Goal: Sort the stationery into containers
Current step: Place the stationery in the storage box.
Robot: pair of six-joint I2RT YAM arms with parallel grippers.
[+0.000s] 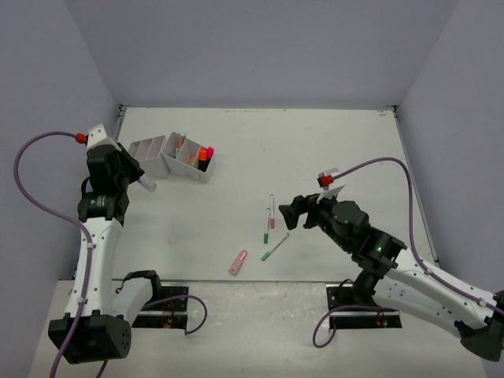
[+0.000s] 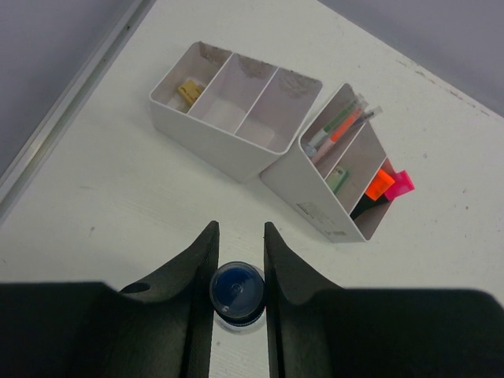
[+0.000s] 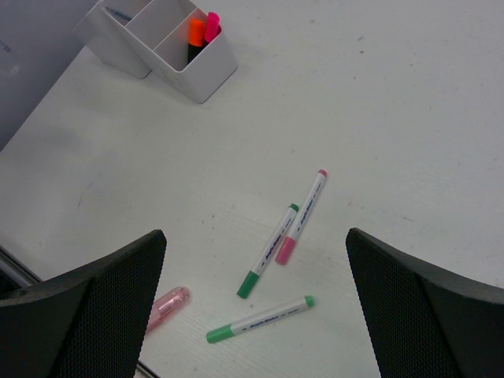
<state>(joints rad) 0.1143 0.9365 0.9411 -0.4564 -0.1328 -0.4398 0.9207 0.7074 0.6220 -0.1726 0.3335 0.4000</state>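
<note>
My left gripper [image 2: 239, 228] is shut on the blue-capped clear bottle [image 2: 237, 293], held above the table in front of two white organisers [image 2: 213, 146] [image 2: 303, 193]. In the top view the left gripper [image 1: 135, 179] and bottle [image 1: 147, 185] are left of the organisers [image 1: 193, 173]. My right gripper [image 3: 256, 236] is open and empty above a pink-capped marker [image 3: 302, 216], two green markers [image 3: 268, 252] [image 3: 260, 319] and a pink highlighter [image 3: 167, 307]. In the top view the right gripper [image 1: 287, 214] is just right of these markers [image 1: 272, 211].
The left organiser holds a tan eraser [image 2: 189, 92]. The right one holds thin pens [image 2: 342, 126], an orange highlighter [image 2: 379, 183] and a pink one [image 2: 400, 183]. A metal rail [image 2: 71, 110] runs along the table's left edge. Grey walls stand round the table.
</note>
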